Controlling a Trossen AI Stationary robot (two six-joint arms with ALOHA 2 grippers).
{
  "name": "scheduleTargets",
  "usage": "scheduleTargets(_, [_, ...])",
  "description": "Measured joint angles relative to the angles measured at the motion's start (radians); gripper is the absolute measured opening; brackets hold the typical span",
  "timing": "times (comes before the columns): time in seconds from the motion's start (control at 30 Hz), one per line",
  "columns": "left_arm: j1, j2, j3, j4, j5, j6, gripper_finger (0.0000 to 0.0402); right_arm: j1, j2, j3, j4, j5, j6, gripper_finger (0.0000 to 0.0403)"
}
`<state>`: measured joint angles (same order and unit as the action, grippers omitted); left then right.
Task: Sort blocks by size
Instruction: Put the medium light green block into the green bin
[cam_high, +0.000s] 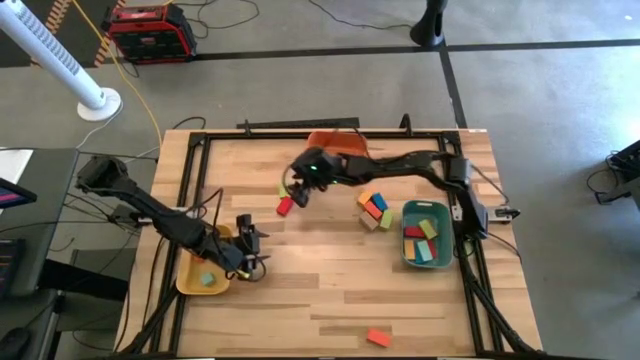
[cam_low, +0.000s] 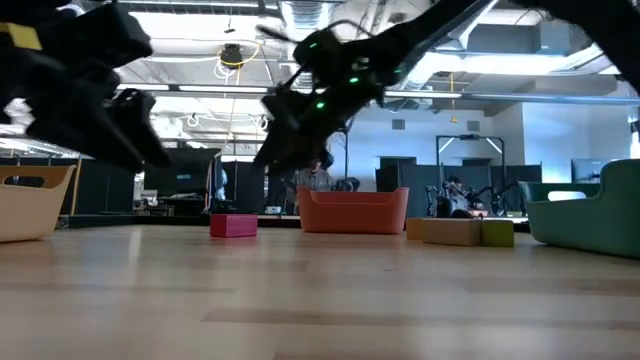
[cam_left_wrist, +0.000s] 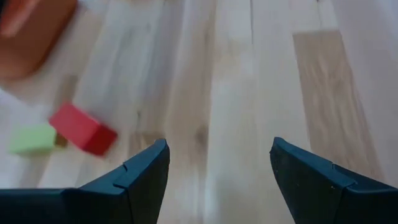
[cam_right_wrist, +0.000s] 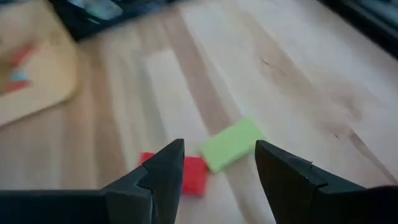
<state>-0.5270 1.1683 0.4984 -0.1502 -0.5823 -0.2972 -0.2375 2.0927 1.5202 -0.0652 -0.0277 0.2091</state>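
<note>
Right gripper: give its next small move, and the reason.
Probably lower straight down over the light green block and close. The right gripper hangs above it with fingers open and nothing between them, the block showing in the gap beside the red block. The left gripper moves open near the yellow tray.

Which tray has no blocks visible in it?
The orange tray at the table's far edge: no blocks show in its visible part. The green tray holds a mixed pile, and the yellow tray by the left gripper holds one.
</note>
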Motion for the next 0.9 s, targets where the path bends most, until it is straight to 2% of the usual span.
scheduleTargets(0.23, [-0.084, 0.000, 0.000, -0.120, 0.000, -0.139, 0.0267, -0.004, 0.186, 0.321, -0.305, 0.081, 0.027, 0.0225])
scheduleTargets(0.43, [-0.144, 0.000, 0.000, -0.154, 0.000, -0.182, 0.0267, -0.018, 0.311, 0.498, -0.398, 0.111, 0.042, 0.0225])
scheduleTargets(0.63, [-0.172, 0.000, 0.001, -0.162, -0.003, -0.175, 0.0267, -0.024, 0.416, 0.609, -0.474, 0.134, 0.059, 0.0225])
scheduleTargets(0.9, [-0.180, 0.000, 0.001, -0.175, -0.010, -0.163, 0.0267, -0.009, 0.431, 0.641, -0.503, 0.163, 0.047, 0.0225])
